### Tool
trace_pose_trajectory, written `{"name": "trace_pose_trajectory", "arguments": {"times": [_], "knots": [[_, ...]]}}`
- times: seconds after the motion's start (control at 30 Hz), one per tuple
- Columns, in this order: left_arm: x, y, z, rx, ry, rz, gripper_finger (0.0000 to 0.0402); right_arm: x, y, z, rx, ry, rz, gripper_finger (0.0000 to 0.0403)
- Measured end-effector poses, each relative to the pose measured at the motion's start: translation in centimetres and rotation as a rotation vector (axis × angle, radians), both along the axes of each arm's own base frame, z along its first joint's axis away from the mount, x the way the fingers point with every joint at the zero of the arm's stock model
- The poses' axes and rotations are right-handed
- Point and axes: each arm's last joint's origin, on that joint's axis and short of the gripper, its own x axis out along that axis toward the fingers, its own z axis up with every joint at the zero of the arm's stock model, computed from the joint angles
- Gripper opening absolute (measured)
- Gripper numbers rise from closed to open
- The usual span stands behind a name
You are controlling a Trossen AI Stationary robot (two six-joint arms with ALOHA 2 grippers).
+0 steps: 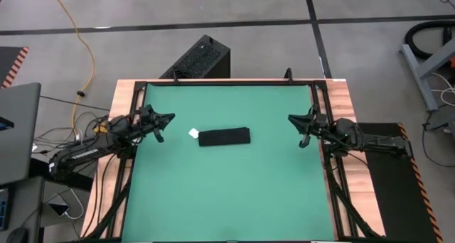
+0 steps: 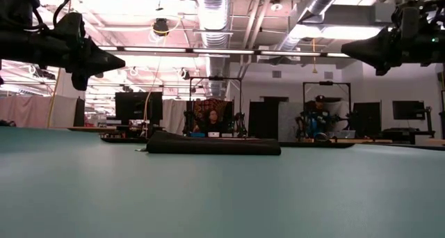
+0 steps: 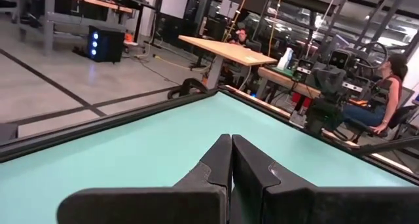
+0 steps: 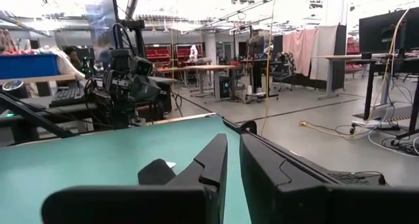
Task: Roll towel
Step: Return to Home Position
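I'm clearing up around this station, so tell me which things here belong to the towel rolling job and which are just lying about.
Part of the job:
towel, lying rolled mid green mat
left pincer, at the mat's left edge
right pincer, at the mat's right edge

Just lying about:
black ribbed box, on the floor beyond the table
yellow cable, on the floor

overhead and level views share towel [image 1: 224, 137]

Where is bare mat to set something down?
Free: the wide green mat strip between towel and the edge opposite the black box; also the strip toward the box. Crowded: the middle row, left pincer, towel, right pincer.
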Motion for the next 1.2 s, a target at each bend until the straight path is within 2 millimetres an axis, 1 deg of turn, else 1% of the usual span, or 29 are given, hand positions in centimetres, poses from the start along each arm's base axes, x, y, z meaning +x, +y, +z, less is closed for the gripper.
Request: {"name": "trace_pose_trajectory", "arguments": {"times": [0.17, 0.3, 1.2], "knots": [[0.01, 0.00, -0.07, -0.003, 0.006, -0.001, 0.0000, 0.01, 0.01, -0.01, 0.007, -0.003, 0.004, 0.0065], [0.04, 0.01, -0.63, -0.034, 0.054, -0.002, 0.0000, 0.01, 0.01, -0.03, 0.006, -0.002, 0.006, 0.0065], [0.07, 0.03, -0.63, -0.024, 0.055, -0.001, 0.0000, 0.02, 0.01, -0.07, 0.006, -0.001, 0.007, 0.0065]]}}
